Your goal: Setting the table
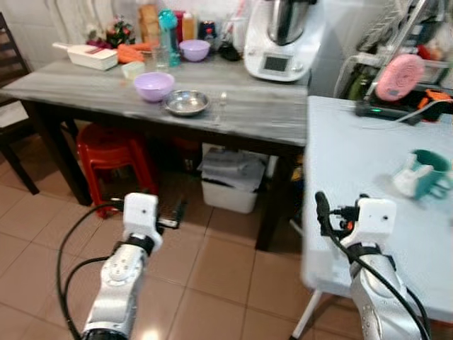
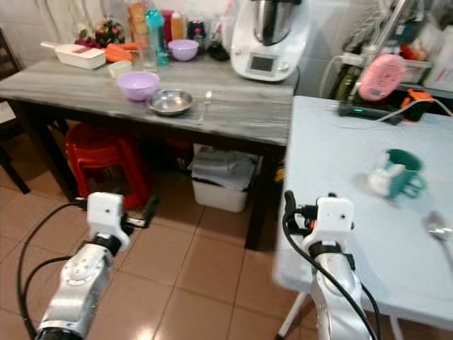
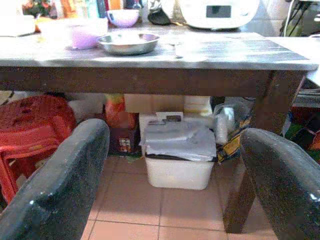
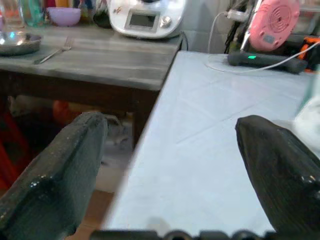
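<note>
Both grippers are empty with fingers spread wide: the left gripper point(image 1: 172, 214) hangs over the floor, the right gripper point(image 2: 291, 210) beside the pale blue table point(image 2: 333, 177). The steel bowl point(image 1: 186, 103), lilac bowl point(image 1: 153, 86) and fork point(image 2: 206, 100) sit on the grey counter point(image 1: 262, 113); step closer before reaching.

On the long table point(image 1: 269, 117) ahead, a metal bowl point(image 1: 187, 103) is set just right of a plastic bowl point(image 1: 153, 86), with a fork point(image 1: 221, 103) beside it further right and a kitchen machine point(image 1: 281, 42) behind (near the wall). Under that table, a stool point(image 1: 110, 152) is placed to the left and a lidded bin point(image 1: 230, 185) to the right. On the second table point(image 1: 354, 184), to the right, a mug point(image 1: 427, 173) is placed, with a spoon point(image 2: 439, 230) nearer the front edge.
</note>
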### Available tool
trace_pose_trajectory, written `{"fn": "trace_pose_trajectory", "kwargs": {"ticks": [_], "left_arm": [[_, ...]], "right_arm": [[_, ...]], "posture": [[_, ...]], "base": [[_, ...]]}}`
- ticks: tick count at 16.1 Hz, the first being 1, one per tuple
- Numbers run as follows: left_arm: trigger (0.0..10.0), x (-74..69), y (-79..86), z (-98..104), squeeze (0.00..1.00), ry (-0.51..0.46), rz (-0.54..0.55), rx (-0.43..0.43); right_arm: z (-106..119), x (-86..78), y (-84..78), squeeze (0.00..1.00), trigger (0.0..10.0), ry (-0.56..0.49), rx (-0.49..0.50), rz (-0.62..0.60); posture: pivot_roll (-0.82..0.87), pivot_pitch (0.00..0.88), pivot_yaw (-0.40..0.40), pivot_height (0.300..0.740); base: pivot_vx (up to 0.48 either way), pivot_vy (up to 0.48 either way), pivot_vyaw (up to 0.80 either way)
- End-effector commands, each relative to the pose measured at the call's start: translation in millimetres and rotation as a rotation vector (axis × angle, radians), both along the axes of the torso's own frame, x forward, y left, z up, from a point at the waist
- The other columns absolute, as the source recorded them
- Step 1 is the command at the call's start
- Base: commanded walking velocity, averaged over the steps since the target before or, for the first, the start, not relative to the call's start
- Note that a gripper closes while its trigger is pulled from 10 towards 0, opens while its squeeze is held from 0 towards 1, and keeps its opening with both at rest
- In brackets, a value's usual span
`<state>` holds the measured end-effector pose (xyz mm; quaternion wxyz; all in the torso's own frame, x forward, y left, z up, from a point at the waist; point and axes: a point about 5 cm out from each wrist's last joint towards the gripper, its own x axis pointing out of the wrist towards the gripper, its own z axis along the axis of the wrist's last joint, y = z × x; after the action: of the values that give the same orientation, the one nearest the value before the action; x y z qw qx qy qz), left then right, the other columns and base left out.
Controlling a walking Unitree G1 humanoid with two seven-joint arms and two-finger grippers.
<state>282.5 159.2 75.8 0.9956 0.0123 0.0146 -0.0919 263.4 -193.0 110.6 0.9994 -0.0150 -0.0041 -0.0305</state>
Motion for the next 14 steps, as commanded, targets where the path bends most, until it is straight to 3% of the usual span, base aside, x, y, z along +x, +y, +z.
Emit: {"fn": "trace_pose_trajectory", "kwargs": {"ticks": [1,3,14], "left_arm": [[10.0,0.7,-11.6,1,0.0,0.0,-0.037,-0.012],[10.0,0.3,-12.2,1,0.0,0.002,-0.04,-0.012],[10.0,4.3,-17.0,4,0.0,-0.008,-0.064,-0.014]], "right_arm": [[-3,-1.9,-7.5,0.0,10.0,0.021,-0.004,-0.028],[-3,-2.3,-6.0,0.0,10.0,0.02,-0.001,-0.027],[-6,-3.0,2.6,0.0,10.0,0.029,0.007,-0.017]], "posture": [[-0.08,0.0,-0.017,0.74],[-0.08,0.0,-0.014,0.74],[-0.09,0.0,0.0,0.74]], "base": [[0.0,-0.296,0.0],[0.0,-0.298,-0.42],[0.0,-0.297,0.0]]}}
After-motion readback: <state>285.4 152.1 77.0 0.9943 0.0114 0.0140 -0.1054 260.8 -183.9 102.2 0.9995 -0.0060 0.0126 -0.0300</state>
